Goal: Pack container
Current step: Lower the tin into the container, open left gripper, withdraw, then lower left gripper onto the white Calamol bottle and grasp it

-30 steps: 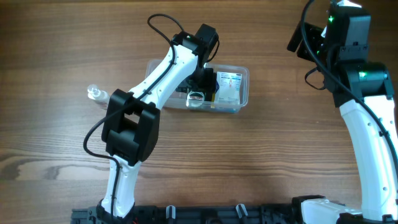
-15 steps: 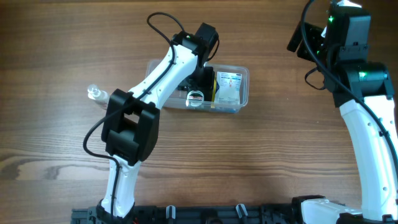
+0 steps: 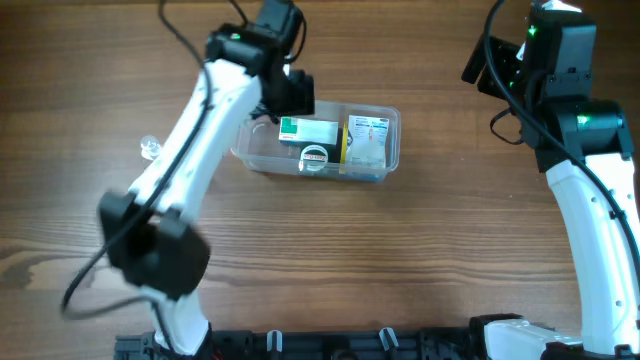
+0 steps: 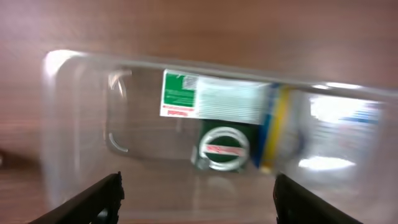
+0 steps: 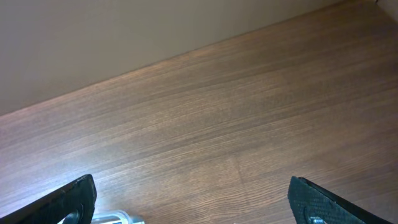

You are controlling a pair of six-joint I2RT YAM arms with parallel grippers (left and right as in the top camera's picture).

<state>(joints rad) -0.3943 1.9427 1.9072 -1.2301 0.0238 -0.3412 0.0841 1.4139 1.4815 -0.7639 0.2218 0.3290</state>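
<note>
You have a green-and-white cardboard box (image 3: 308, 130), a round-capped jar (image 3: 315, 157) and a white packet (image 3: 368, 138) inside the clear rectangular plastic container (image 3: 394, 120) mid-table, left gripper (image 4: 196, 199) and right gripper (image 5: 193, 202) both spread wide and empty, and a small clear bottle (image 3: 150, 148) not yet packed.

boxes (image 3: 310, 131) in container (image 3: 391, 150), bottle (image 3: 150, 148) to its left

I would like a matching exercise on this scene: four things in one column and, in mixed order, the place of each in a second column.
1. green-and-white box
2. small clear bottle
3. left gripper
4. right gripper

A. on the table, outside the container
B. open, over bare wood only
C. inside the container
D. open, facing down at the container

Pairs: 1-C; 2-A; 3-D; 4-B
</note>
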